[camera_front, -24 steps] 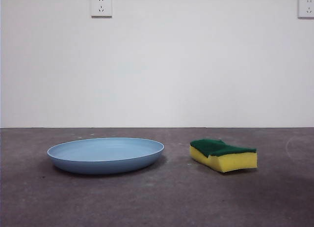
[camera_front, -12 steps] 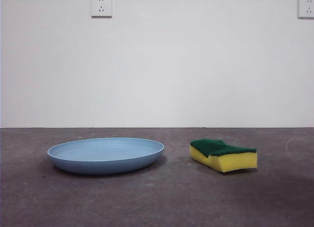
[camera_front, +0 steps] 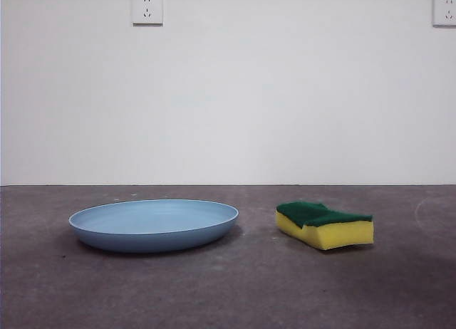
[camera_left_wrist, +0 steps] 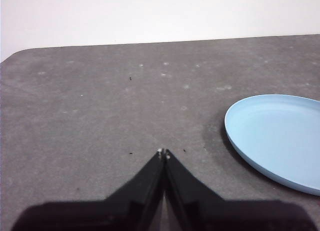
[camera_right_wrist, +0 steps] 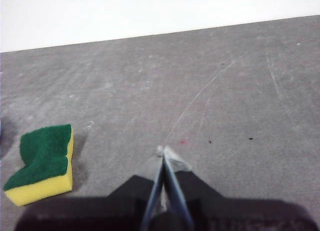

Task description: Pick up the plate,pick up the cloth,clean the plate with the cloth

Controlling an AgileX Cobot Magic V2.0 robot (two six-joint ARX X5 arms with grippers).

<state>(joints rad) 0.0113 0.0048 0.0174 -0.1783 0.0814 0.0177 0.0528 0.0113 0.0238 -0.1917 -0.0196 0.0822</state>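
Observation:
A wide light-blue plate [camera_front: 153, 224] lies flat on the dark grey table, left of centre in the front view. To its right rests the cloth [camera_front: 324, 224], a yellow sponge with a green scouring top. Neither arm appears in the front view. The left wrist view has my left gripper [camera_left_wrist: 163, 153] shut and empty above bare table, with the plate [camera_left_wrist: 277, 139] off to one side. My right gripper [camera_right_wrist: 163, 152] is likewise shut on nothing, and the cloth [camera_right_wrist: 44, 162] lies apart from it on the table.
A white wall with two power sockets [camera_front: 147, 8] stands behind the table. The table's rounded far corner [camera_left_wrist: 15, 55] shows in the left wrist view. Faint scratches mark the tabletop [camera_right_wrist: 210, 86] in the right wrist view.

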